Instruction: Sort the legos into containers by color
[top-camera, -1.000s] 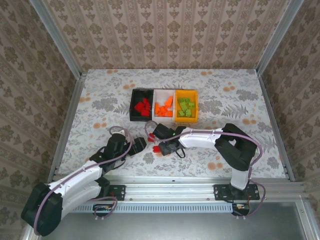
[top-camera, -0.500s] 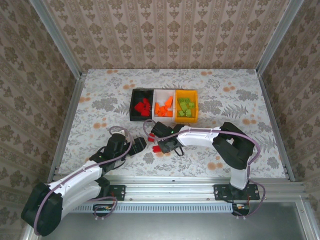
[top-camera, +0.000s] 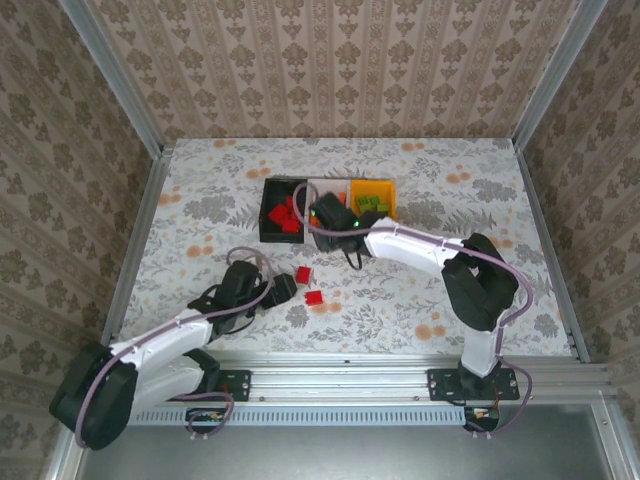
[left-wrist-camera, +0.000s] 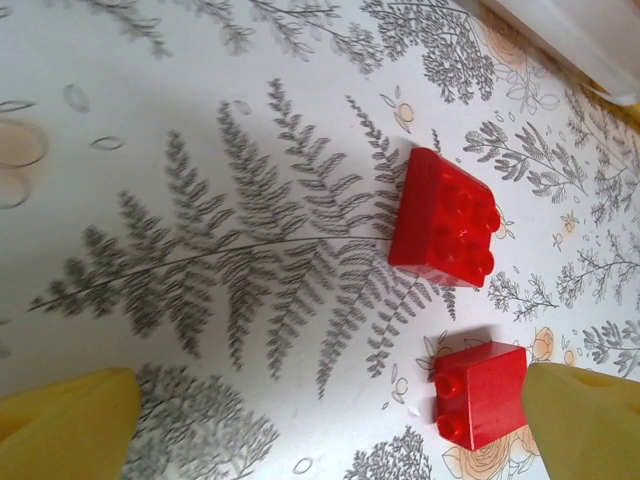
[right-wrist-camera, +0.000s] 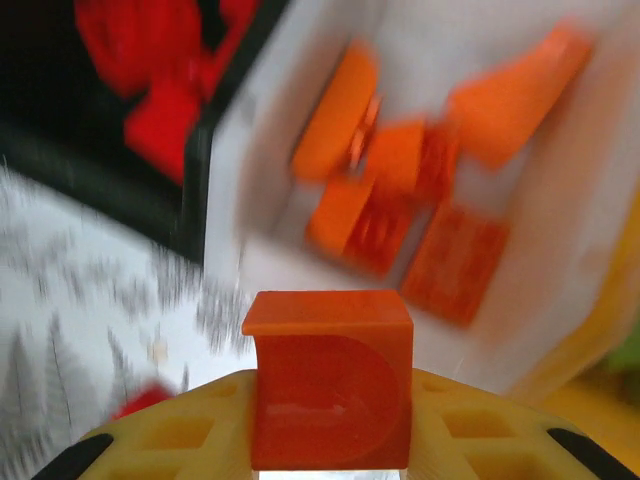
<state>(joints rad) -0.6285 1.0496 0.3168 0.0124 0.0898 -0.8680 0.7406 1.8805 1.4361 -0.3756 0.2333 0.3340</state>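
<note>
Black bin (top-camera: 267, 215): several red bricks (top-camera: 288, 213) inside
White bin (right-wrist-camera: 440, 40): orange bricks (right-wrist-camera: 455, 260) inside, blurred in the right wrist view
Yellow bin (top-camera: 392, 205): green bricks (top-camera: 372, 204) inside, partly hidden behind the right arm
Right fingers (right-wrist-camera: 170, 435): clamped on the held brick (right-wrist-camera: 330, 385), above the near edge of the white bin, with the black bin just beside
Held brick: reddish-orange, hue hard to call between red and orange; flat side toward the camera
Left fingers (left-wrist-camera: 70, 420): spread wide, nothing between them, low over the tabletop (top-camera: 450, 200)
Near red (left-wrist-camera: 480, 395): on the tabletop, just beside one left finger, studs sideways
Far red (left-wrist-camera: 445, 220): on the tabletop a little beyond, apart from the near red, studs toward the camera
Done: nearly all bricks binned, one colour per bin, no stray colour seen
Left to do: release of the held brick into the matching bin, then near red and far red into the black bin
Progress: judged close to the end, three bricks outstanding
Next for the left side: probably a small shift to centre on the near red before closing
Risk: a drop on the wall between white and black bins, bouncing into the wrong one
</note>
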